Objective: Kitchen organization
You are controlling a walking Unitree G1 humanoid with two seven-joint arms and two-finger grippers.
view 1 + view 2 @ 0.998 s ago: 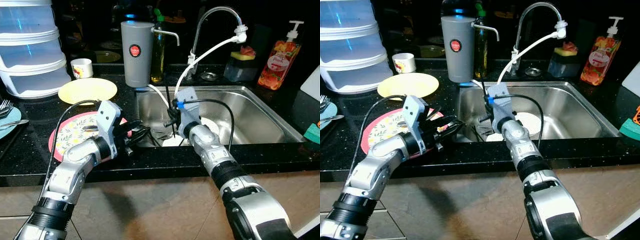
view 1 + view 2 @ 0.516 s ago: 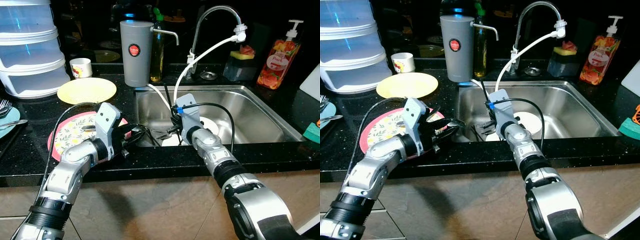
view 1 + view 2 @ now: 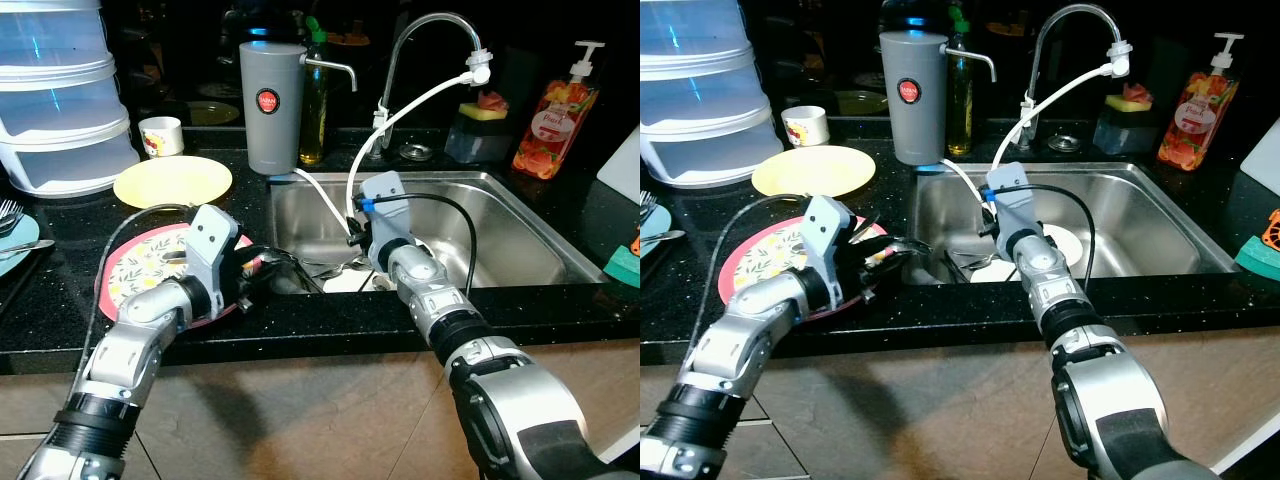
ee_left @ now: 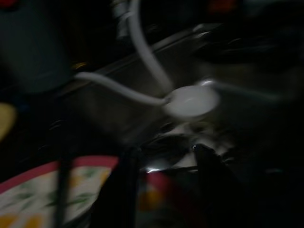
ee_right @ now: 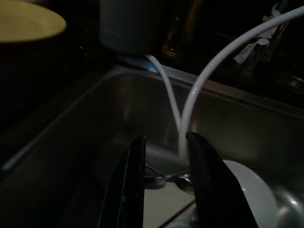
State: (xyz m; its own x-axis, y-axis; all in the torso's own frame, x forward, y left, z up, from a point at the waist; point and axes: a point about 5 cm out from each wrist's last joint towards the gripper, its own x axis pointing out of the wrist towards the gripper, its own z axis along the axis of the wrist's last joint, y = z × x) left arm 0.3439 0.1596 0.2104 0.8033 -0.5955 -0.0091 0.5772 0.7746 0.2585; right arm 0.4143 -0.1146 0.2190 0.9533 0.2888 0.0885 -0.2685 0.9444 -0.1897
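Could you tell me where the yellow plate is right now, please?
The yellow plate lies on the black counter left of the sink, behind the floral plate and beside the small cup.

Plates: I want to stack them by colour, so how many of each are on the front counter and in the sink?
yellow plate: 1
pink floral plate: 1
light blue plate: 1
white plates, lying in the sink: 2
Total: 5
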